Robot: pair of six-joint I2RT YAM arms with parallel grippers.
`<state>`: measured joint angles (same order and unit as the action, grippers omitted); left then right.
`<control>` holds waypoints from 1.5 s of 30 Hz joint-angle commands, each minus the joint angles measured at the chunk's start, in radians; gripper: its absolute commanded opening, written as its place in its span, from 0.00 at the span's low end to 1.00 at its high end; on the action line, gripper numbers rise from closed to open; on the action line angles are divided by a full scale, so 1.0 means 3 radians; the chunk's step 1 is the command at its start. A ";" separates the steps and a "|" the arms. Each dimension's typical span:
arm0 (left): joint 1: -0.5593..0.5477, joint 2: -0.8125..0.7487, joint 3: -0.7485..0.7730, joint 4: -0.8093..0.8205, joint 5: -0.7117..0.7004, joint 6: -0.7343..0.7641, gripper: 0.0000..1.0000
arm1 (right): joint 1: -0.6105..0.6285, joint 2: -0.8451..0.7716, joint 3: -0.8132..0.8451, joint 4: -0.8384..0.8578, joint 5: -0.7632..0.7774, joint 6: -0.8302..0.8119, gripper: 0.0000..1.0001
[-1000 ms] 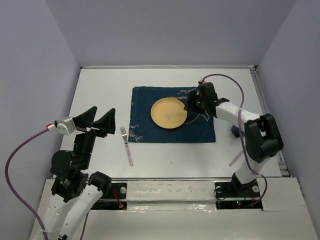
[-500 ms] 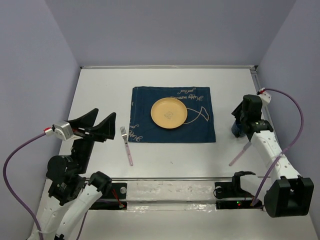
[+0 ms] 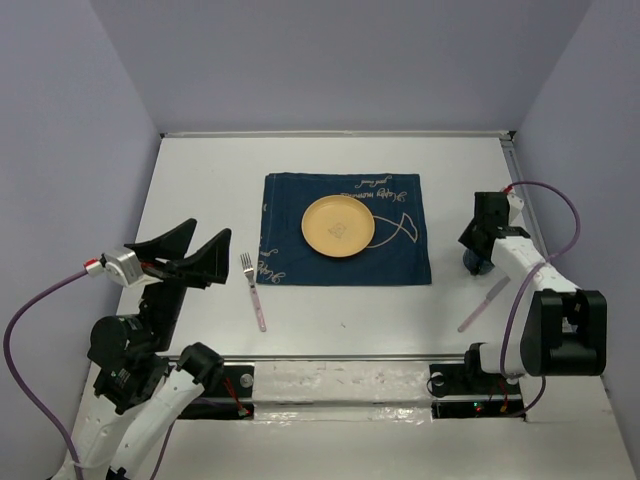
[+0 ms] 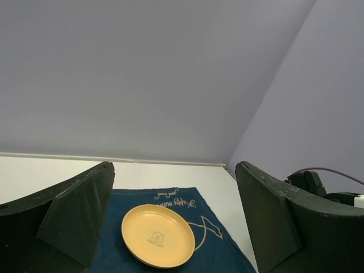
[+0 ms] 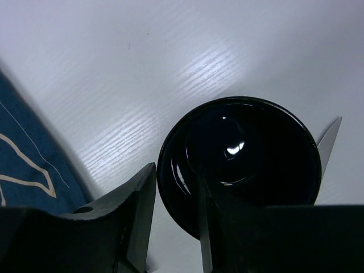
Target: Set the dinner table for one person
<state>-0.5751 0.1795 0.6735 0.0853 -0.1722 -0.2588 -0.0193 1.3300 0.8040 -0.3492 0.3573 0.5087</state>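
Note:
A yellow plate sits on the dark blue mat in the middle of the white dinner table. A dark glossy cup stands on the table right of the mat. My right gripper is down on it. In the right wrist view the cup has one finger outside its rim and the other inside, so the right gripper is closing on its wall. My left gripper hovers wide open at the left, holding nothing. In the left wrist view the left gripper faces the plate.
A fork with a pink handle lies just left of the mat. A pink-handled knife lies near the cup, its blade tip beside the cup's rim. The table's right edge and side wall are close to the right arm.
My right arm swung from the plate's right edge over to the cup at the right, its jaws narrowing. The left arm has barely shifted.

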 commanded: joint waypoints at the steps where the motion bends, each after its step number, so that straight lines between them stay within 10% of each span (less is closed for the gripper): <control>1: -0.0011 -0.0010 -0.0010 0.0150 0.0093 0.0040 0.99 | -0.0007 0.0071 0.0132 0.0193 -0.0056 -0.0095 0.32; 6: -0.0011 0.0010 -0.0016 0.0156 0.0093 0.0045 0.99 | -0.0007 0.0097 0.0194 0.0208 -0.0010 -0.0212 0.00; 14: -0.0006 0.0077 -0.0011 0.0156 0.0129 0.0034 0.99 | 0.0513 -0.0011 0.0873 0.0228 0.0119 -0.0759 0.00; 22: -0.0001 0.0097 -0.0005 0.0135 0.0063 0.0040 0.99 | 0.1148 0.1118 0.2160 0.0060 -0.0055 -0.1317 0.00; 45: -0.0001 0.0097 -0.0016 0.0161 0.0104 0.0045 0.99 | 0.1215 0.2479 0.3507 -0.0421 -0.0240 -0.1655 0.00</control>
<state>-0.5751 0.1997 0.6735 0.0856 -0.1539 -0.2592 0.3519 2.0697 1.7683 -0.5137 0.2687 0.0467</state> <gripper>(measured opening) 0.989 0.097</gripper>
